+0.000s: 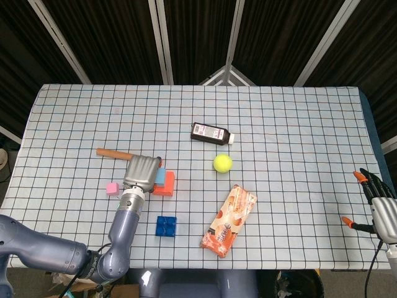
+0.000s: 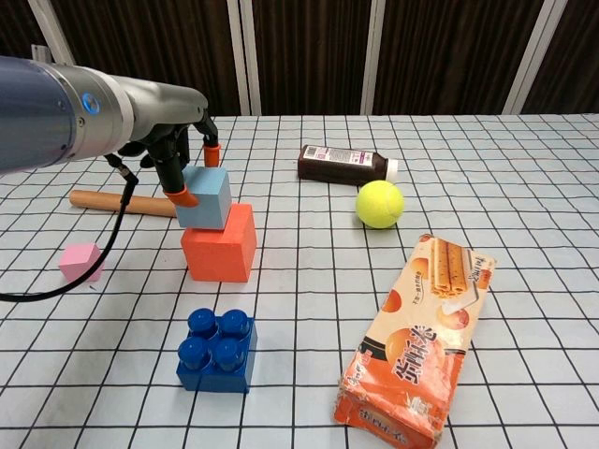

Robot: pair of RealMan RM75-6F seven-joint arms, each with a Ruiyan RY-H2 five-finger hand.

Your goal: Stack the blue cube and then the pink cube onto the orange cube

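The left hand (image 2: 178,154), grey metal with orange fingertips, grasps the matte light-blue cube (image 2: 205,197) left of centre, its bottom edge touching the top of the smooth orange cube (image 2: 221,242). The small pink cube (image 2: 80,261) sits at far left on the grid-printed white tablecloth (image 2: 524,234). The right hand (image 1: 378,208), lower right in the head view, has its fingers spread on nothing. Dark panelled walls stand behind.
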